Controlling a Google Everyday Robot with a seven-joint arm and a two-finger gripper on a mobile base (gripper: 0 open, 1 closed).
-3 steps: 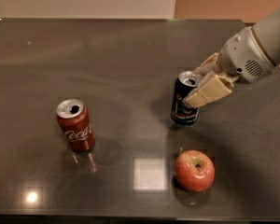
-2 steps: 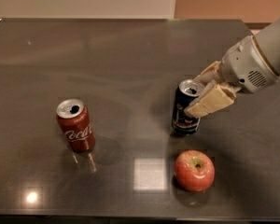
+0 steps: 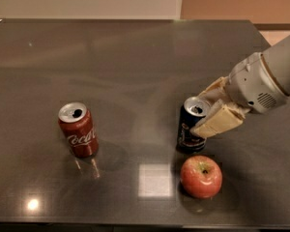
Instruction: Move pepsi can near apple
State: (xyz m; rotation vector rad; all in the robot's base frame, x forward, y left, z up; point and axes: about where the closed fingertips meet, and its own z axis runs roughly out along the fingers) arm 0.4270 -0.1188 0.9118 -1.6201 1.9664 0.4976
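**Pepsi can carried closer to the apple**

Since a second ago, your gripper (image 3: 203, 113) has brought the pepsi can (image 3: 187, 132) down the frame toward the near edge of the table (image 3: 135, 57), and the gap to the apple (image 3: 201, 176) has shrunk. The apple and the red Coca-Cola can (image 3: 78, 129) have not shifted.

The pepsi can now stands upright just behind the apple and slightly to its left in the camera view, close to it but with a thin strip of table showing between them. The gripper reaches in from the right on a pale grey arm (image 3: 266, 79). Its tan fingers (image 3: 216, 121) are opening around the upper half of the can, one in front and one behind. The can's base looks to be at the tabletop, though you cannot tell whether it rests there. The Coca-Cola can stands upright well apart, at the left.
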